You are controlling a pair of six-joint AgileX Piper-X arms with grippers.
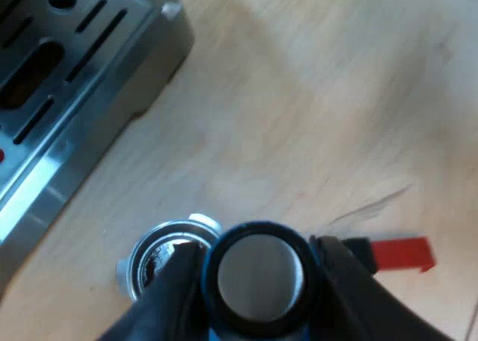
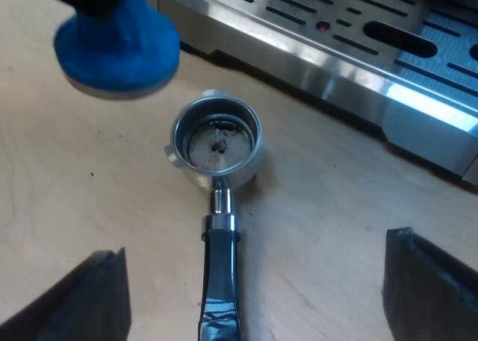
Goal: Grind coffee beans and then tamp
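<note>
Cool dim light on pale wooden tabletop, white glare along brushed steel drip tray, dark shadow under its edge, dull sheen on blue round tamper

blue tamper near metal holder

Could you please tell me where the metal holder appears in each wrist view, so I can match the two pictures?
Left wrist view: the metal holder sits with its basket beside the tamper held in the left gripper; its red handle end pokes out past that gripper.
Right wrist view: the metal holder lies basket-up by the machine, its handle running between the right gripper and its open jaws.
Shared landmark: the espresso machine's slotted drip tray.
</note>
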